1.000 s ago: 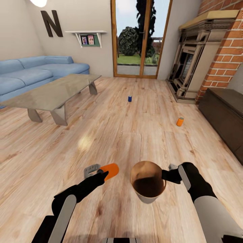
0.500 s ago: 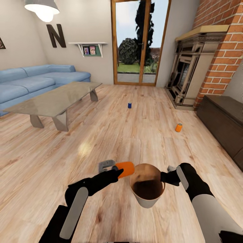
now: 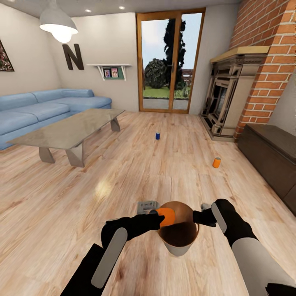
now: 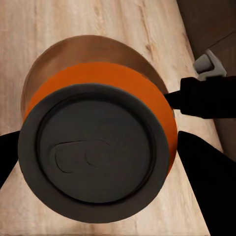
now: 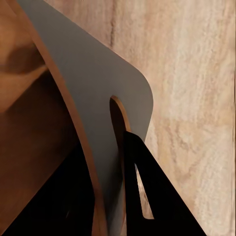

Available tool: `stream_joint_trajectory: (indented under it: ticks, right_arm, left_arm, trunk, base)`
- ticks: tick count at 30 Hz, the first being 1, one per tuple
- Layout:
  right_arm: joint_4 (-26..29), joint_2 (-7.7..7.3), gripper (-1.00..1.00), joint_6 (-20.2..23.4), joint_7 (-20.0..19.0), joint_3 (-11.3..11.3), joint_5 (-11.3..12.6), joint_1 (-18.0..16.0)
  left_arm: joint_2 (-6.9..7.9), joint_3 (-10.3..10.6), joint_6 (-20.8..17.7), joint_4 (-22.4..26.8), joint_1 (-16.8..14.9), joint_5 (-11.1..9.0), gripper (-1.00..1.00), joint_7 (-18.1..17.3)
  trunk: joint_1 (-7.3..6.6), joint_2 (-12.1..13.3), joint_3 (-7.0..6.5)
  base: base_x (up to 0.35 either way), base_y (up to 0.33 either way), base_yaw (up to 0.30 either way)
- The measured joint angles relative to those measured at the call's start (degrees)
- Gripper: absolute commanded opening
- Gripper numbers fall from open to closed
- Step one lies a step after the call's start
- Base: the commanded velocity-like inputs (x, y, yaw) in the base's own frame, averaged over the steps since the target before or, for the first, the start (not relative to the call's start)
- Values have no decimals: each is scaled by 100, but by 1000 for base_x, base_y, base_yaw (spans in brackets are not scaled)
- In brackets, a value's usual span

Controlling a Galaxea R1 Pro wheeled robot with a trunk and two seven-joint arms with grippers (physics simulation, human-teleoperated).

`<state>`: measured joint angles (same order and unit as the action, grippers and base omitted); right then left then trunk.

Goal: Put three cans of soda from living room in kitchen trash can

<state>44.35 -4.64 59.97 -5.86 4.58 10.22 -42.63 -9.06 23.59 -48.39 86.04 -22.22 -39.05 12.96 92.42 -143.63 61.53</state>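
Your left gripper [image 3: 158, 216] pinches an orange can [image 3: 166, 216] over the bin [image 3: 177, 248] rim; right gripper [image 3: 200, 217] clamps the rim. Wall letter "N" [image 3: 72, 56]; open floor [image 3: 123, 164] ahead.

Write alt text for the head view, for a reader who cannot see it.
The left gripper holds an orange soda can over the open trash can, which the right gripper grips by its rim. Beyond, a blue can and another orange can stand on the living-room wood floor.
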Motion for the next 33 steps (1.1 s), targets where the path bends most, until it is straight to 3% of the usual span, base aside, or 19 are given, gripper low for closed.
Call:
stream_joint_trajectory:
  ticks: [3, 8, 12, 16, 19, 22, 23, 24, 25, 29, 33]
  right_arm:
    - [77, 2, -100, -1, -3, -417, -11, 22]
    - [117, 142, -100, -1, -4, -603, -26, 50]
    - [126, 212, -100, 2, -22, -815, 130, 89]
    - [132, 238, -100, -2, -29, -961, -51, 104]
    - [139, 235, -100, 1, -46, -992, 74, 109]
    - [135, 231, -100, -1, -47, -1000, -2, 121]
    - [99, 231, -100, -1, -48, -997, -11, 123]
    - [84, 230, -100, -1, -45, -999, -13, 125]
    - [136, 232, -100, -1, -43, -1000, -24, 130]
    - [263, 235, -100, 1, -49, -997, 92, 132]
    - [264, 233, -100, -1, -41, -995, -7, 129]
  left_arm:
    - [-1, 31, -4, -166, -29, 9, -100, 67]
    - [0, 39, -5, -325, -72, 8, -100, 142]
    - [1, 44, -5, -509, -80, 6, -100, 191]
    - [0, 48, 22, -1211, -238, 27, -100, 219]
    - [1, 42, 54, -2008, -432, 24, -100, 232]
    - [-3, 44, 176, -2296, -504, -205, -100, 177]
    - [-4, 45, 193, -2348, -510, -231, 100, 161]
    - [-3, 44, 186, -2416, -516, -58, 100, 163]
    - [-3, 49, 207, -2451, -522, -6, 100, 148]
    - [-4, 56, 229, -2475, -528, -8, 100, 131]
    - [5, 57, 242, -2429, -529, -13, 100, 61]
  trunk:
    - [-8, 4, -67]
    - [-21, 11, -177]
    - [-31, 16, -266]
    - [-41, 22, -355]
    - [-46, 25, -399]
    - [-46, 25, -400]
    - [-46, 24, -400]
    - [-46, 25, -399]
    - [-46, 25, -399]
    - [-46, 25, -400]
    - [-46, 25, -400]
  base:
    - [0, 0, 0]
    - [0, 0, 0]
    - [0, 0, 0]
    - [0, 0, 0]
    - [0, 0, 0]
    - [0, 0, 0]
    - [0, 0, 0]
    - [0, 0, 0]
    - [0, 0, 0]
    - [0, 0, 0]
    - [0, 0, 0]
